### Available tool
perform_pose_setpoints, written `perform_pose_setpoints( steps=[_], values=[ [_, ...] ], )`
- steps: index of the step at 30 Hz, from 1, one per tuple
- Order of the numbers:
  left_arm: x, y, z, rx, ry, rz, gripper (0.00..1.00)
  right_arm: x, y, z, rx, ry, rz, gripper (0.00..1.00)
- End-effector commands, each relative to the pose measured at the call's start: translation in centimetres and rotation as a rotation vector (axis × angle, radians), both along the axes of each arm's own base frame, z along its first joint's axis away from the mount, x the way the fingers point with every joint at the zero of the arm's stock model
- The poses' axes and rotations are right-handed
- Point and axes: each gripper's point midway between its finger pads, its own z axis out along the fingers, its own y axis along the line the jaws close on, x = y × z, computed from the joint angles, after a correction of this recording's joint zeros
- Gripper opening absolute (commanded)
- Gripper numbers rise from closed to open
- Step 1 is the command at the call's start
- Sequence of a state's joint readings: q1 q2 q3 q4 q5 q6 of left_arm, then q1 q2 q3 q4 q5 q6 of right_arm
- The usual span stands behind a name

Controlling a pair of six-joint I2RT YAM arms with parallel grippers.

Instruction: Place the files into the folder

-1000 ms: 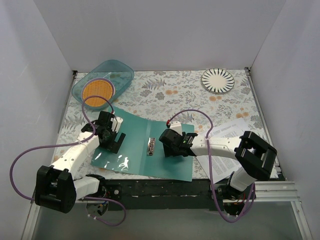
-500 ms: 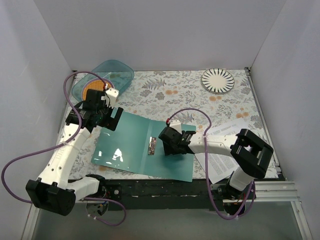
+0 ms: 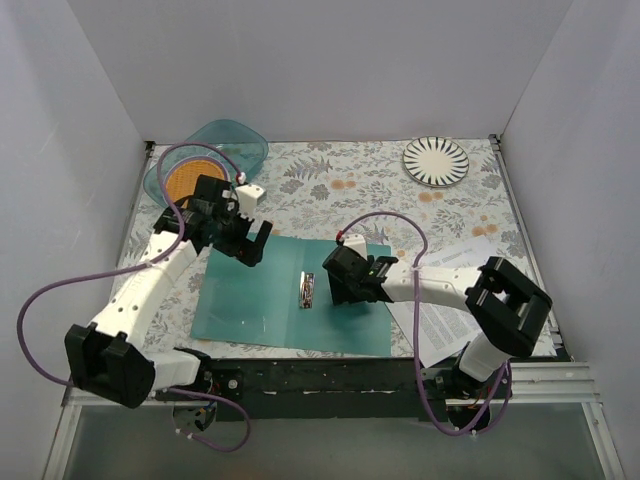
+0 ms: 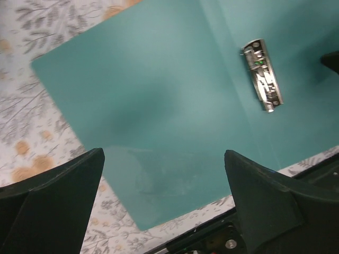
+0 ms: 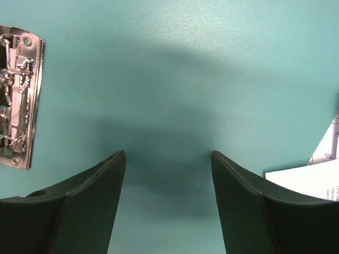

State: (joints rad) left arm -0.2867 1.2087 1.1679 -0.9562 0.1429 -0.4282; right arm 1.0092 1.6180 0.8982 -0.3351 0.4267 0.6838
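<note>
Right tool (image 3: pixel 343 284) is being held released, fingers spread, low over the right leaf of the folder (image 3: pixel 255 300), just beside the metal clip (image 3: pixel 307 290). Nothing is being gripped; contact with the cover cannot be told. Left tool (image 3: pixel 250 243) is likewise being held released, above the folder's far left corner.

The folder is being seen lying open and flat on the floral surface (image 3: pixel 330 190), near its front edge. The files (image 3: pixel 450 318) are being seen on the surface right of the folder, partly under the right arm, one corner reaching the folder's right edge.

Handling, as judged: the sheets are being taken as light, thin and limp, likely to fan apart or buckle. Lying flat on cloth, they are best pinched at the exposed corner nearest the folder, then slid across. The folder itself is being judged light and prone to sliding, so steadying by the other tool is advised.
</note>
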Motion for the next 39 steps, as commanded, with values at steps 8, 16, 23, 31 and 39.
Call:
perform_pose_setpoints(
  steps=[8,16,23,31,39],
  values=[
    [1.1,-12.8,2.6,-0.242,0.047,-0.236,0.95,-0.4,-2.5,9.5,0.149,-0.115,-0.085,0.79],
    [-2.4,-19.5,-2.1,-0.201,0.113,-0.398,0.93,-5.4,-13.2,7.0,0.153,-0.068,-0.457,0.77],
    [-4.3,-24.5,-4.4,-0.21,0.164,-0.479,0.93,-8.5,-18.4,5.6,0.246,-0.068,-0.663,0.77],
    [-3.3,-29.2,-7.3,-0.249,0.237,-0.484,0.94,-8.2,-19.0,6.4,0.22,-0.095,-0.686,0.74],
    [-4.0,-32.9,-10.3,-0.307,0.341,-0.573,0.96,-8.2,-19.4,6.4,0.2,-0.099,-0.7,0.73]
  ],
)
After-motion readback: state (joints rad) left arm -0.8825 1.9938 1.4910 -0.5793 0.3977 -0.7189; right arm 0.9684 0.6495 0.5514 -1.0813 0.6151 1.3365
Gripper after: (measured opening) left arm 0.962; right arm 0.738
